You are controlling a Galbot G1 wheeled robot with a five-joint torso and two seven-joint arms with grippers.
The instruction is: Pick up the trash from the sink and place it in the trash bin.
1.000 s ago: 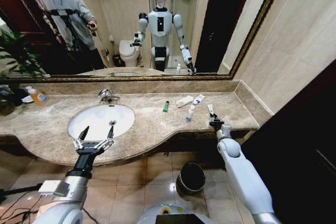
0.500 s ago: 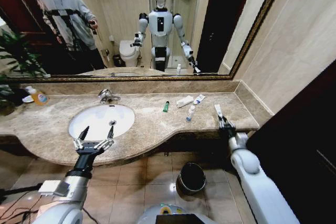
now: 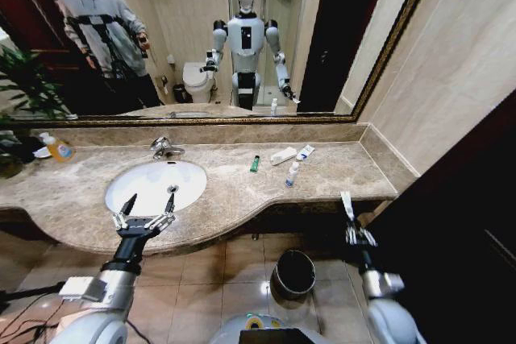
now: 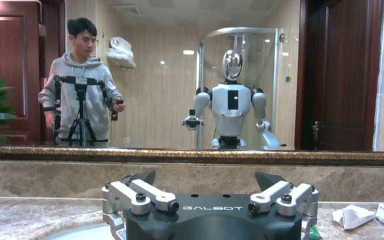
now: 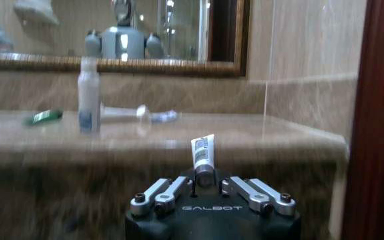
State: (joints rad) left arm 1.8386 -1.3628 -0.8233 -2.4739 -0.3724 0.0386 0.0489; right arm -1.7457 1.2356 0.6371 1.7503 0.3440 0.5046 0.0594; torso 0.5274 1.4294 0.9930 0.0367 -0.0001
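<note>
The right gripper [image 3: 351, 227] pinches a white tube [image 3: 347, 205] upright off the bench [image 3: 242, 191], nearing the trash bin [image 3: 293, 271]; the left gripper [image 3: 143, 217] idles wide beside the sink [image 3: 153, 184].

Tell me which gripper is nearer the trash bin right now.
Right. The right gripper, shut on a white tube, hangs off the counter's front edge, just above and to the right of the trash bin. The left gripper hovers open over the sink's front rim, farther away.
</note>
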